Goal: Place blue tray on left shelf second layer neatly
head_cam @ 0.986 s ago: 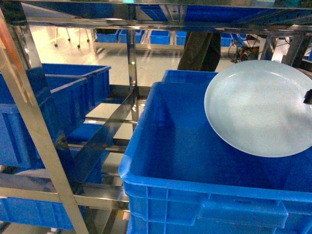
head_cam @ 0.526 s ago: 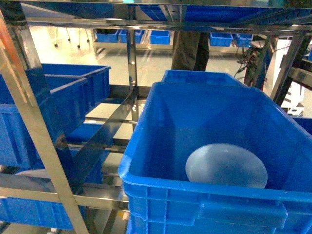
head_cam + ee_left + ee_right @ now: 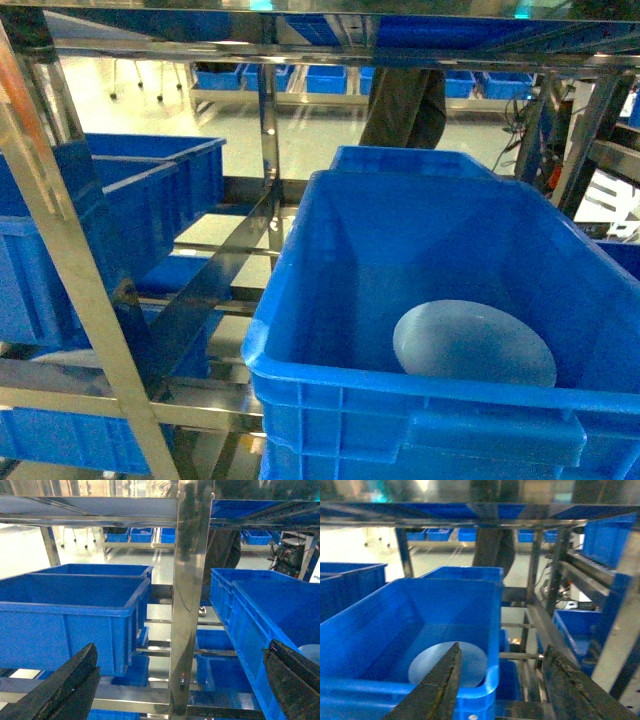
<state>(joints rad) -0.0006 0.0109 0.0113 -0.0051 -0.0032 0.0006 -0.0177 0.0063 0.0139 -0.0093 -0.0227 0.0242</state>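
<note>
**Blue tray inside crate, both claws empty**

Blue tray (image 3: 474,343) lies flat on the floor of the big royal-blue crate (image 3: 300,330), lower right of the head view, near the crate's front wall. Pale blue, round, shallow, glossy plastic. Crate is deep, smooth-walled inside, with a thick rolled rim.

Right wrist view: tray (image 3: 440,666) at lower left, beyond and below the right gripper (image 3: 502,680), not touching. The two dark, rough-edged fingers are spread wide with nothing between them.

Left wrist view: left gripper (image 3: 180,690) also gapes wide, fingers at the lower corners of the frame, empty. A sliver of the tray (image 3: 311,652) shows at the right edge, well apart from the claw.

Steel rack upright (image 3: 191,595) runs down centre frame, mirror-shiny, flat-faced. More blue crates (image 3: 70,615) sit at left on the rack rails.
</note>
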